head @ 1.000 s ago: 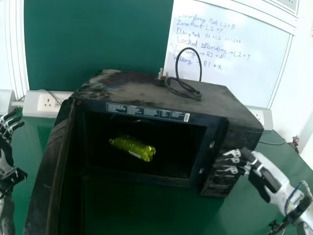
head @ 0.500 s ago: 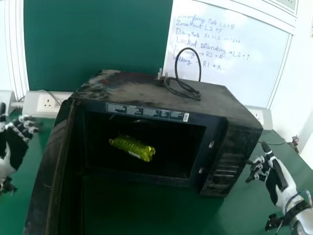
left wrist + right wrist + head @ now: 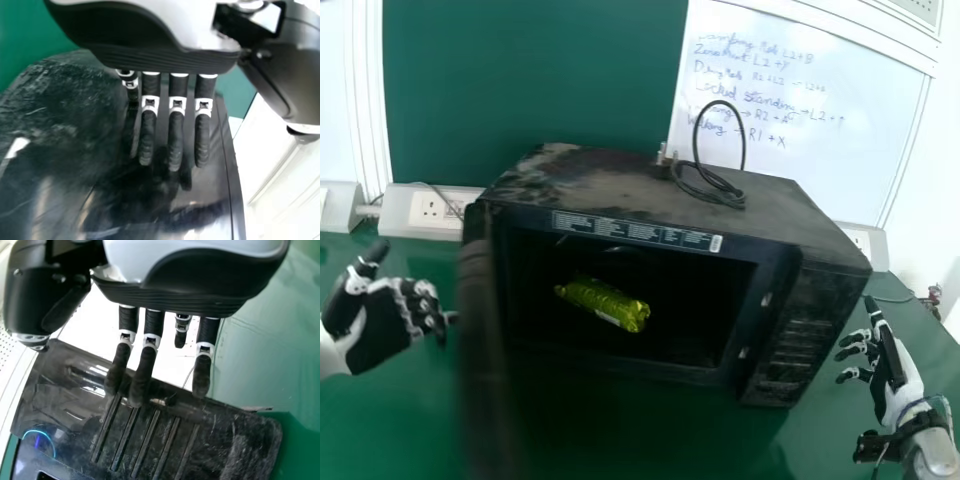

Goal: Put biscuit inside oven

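A green tabletop (image 3: pixel 400 430) is backed by a wall on which a dark green board (image 3: pixel 530 80) is mounted, and beside it a whiteboard (image 3: pixel 865 130) covered with handwriting in blue. Wall sockets (image 3: pixel 435 210) are set in a white strip behind the table. On the tabletop a black oven (image 3: pixel 610 180) is placed, its top marked with pale smudges; on that top a black cable (image 3: pixel 715 197) is looped upward. A printed label (image 3: pixel 640 232) is fixed above the opening, and the door (image 3: pixel 485 350) is swung open on the left side.

The biscuit (image 3: pixel 605 303), wrapped in shiny yellow-green packaging, is seen inside the oven cavity. It is laid at a slant, its right end nearer the opening than its left.

The left hand (image 3: pixel 385 325) is held over the table just outside the open door, with its fingers bent and close together. Nothing is gripped by it. In the left wrist view those fingers are set against a glossy dark surface; whether it is touched cannot be told.

The right hand (image 3: pixel 890 370) is held to the right of the oven, near its front corner. Its fingers are kept open and slightly bent, and nothing is grasped. In the right wrist view the slatted dark front of the oven is shown beyond them.
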`<state>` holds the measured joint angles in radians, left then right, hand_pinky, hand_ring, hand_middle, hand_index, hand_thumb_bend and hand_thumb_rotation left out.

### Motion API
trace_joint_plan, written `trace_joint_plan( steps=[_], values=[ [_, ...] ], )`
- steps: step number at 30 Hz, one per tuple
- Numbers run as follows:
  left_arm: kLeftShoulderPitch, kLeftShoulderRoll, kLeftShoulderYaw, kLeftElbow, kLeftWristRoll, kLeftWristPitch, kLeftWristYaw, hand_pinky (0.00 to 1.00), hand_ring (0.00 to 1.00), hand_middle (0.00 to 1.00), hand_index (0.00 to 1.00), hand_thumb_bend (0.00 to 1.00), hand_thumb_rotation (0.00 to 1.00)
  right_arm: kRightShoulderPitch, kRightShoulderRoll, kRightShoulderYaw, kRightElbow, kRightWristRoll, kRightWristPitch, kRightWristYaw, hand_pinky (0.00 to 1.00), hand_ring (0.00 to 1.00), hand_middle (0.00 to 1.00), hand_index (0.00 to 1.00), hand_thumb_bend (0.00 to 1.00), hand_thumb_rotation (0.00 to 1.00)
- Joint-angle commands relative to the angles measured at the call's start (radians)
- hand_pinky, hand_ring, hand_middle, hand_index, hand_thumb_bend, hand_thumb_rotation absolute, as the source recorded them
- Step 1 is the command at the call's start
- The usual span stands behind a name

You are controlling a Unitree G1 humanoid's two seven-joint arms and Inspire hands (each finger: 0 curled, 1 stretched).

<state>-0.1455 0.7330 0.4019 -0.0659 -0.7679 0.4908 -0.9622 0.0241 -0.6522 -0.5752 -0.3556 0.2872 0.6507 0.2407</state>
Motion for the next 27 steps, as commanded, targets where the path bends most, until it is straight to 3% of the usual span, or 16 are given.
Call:
trace_joint_plan(
  steps=[1,5,9,13,18,21,27],
  values=[
    [-0.045,0.013,-0.079,-0.016,-0.042,0.042,-0.119,0.31,0.41,0.43,0.45,1.0,1.0,-0.019,0.022,0.009,-0.01,-0.009,0.017,-0.028,0.29,0.3,0.33,0.36,0.84,1.0],
    [-0.08,0.023,-0.121,-0.036,-0.044,0.088,-0.153,0.29,0.4,0.43,0.43,1.0,1.0,-0.045,0.066,-0.008,-0.014,-0.003,0.06,-0.086,0.34,0.33,0.36,0.39,0.83,1.0],
    [-0.11,0.032,-0.165,-0.068,-0.04,0.134,-0.159,0.28,0.43,0.47,0.44,1.0,1.0,-0.047,0.068,-0.002,-0.024,-0.02,0.084,-0.105,0.38,0.38,0.4,0.42,0.82,1.0],
    [-0.134,0.0,-0.196,-0.05,-0.036,0.126,-0.181,0.3,0.45,0.5,0.47,1.0,1.0,-0.053,0.07,0.002,-0.03,-0.032,0.1,-0.116,0.4,0.39,0.41,0.43,0.81,1.0],
    [-0.117,-0.026,-0.191,-0.062,-0.018,0.114,-0.143,0.35,0.46,0.5,0.47,1.0,1.0,-0.065,0.08,-0.001,-0.049,-0.043,0.128,-0.142,0.41,0.41,0.42,0.44,0.79,1.0],
    [-0.1,-0.032,-0.174,-0.073,-0.038,0.142,-0.107,0.34,0.45,0.49,0.47,1.0,1.0,-0.072,0.084,0.006,-0.048,-0.061,0.132,-0.161,0.43,0.42,0.42,0.46,0.77,1.0],
    [-0.064,-0.056,-0.148,-0.105,-0.029,0.124,-0.027,0.43,0.54,0.55,0.53,1.0,1.0,-0.077,0.086,0.014,-0.028,-0.074,0.128,-0.163,0.47,0.45,0.44,0.5,0.73,1.0]
  ],
)
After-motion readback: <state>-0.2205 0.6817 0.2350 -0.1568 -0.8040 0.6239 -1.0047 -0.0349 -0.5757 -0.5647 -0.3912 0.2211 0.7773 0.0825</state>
